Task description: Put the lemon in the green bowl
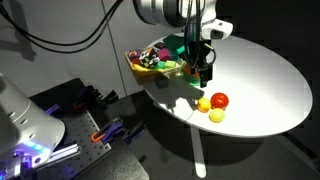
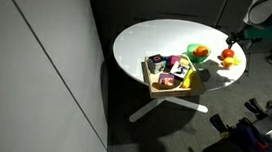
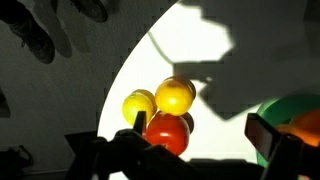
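— Where is the lemon (image 3: 175,95)?
— On the worktop (image 1: 262,80), bunched with a red fruit (image 3: 167,134) and a paler yellow one (image 3: 138,105), near the green bowl (image 3: 284,105).
— What's in the bowl?
— An orange fruit (image 3: 308,126). The tray (image 2: 161,87) holds mixed items I can't make out.
— And the hand (image 3: 198,146)?
— I see it above the fruit, fingers spread, gripping nothing.

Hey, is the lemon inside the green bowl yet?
No, in the wrist view the lemon lies on the white table beside the red fruit, outside the green bowl.
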### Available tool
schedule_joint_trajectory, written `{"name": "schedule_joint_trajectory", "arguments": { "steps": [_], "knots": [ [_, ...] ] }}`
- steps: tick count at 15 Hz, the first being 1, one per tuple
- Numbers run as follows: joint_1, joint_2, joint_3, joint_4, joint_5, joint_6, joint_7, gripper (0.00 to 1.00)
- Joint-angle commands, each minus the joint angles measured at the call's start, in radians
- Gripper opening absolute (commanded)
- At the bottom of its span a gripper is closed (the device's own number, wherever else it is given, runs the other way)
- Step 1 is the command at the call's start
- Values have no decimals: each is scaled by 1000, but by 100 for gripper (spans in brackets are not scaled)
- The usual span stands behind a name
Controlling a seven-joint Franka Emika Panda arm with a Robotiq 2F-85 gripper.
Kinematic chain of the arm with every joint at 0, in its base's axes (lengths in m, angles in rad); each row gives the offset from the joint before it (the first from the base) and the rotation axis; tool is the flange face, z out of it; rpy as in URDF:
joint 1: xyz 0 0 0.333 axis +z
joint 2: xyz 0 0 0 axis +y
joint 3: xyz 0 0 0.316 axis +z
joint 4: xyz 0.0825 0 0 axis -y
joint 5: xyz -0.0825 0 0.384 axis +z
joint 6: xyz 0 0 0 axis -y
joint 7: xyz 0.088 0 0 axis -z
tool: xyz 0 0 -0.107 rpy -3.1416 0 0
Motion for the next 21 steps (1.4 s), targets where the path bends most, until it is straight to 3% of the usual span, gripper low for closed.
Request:
{"name": "schedule_joint_trajectory", "arguments": {
  "steps": [1, 12, 21],
  "knots": [
    [10, 2, -10, 2, 9, -2, -8, 100],
    [4, 163, -22, 59, 63, 33, 8, 100],
    [2, 308, -16, 118, 218, 213, -17, 100]
  ]
}}
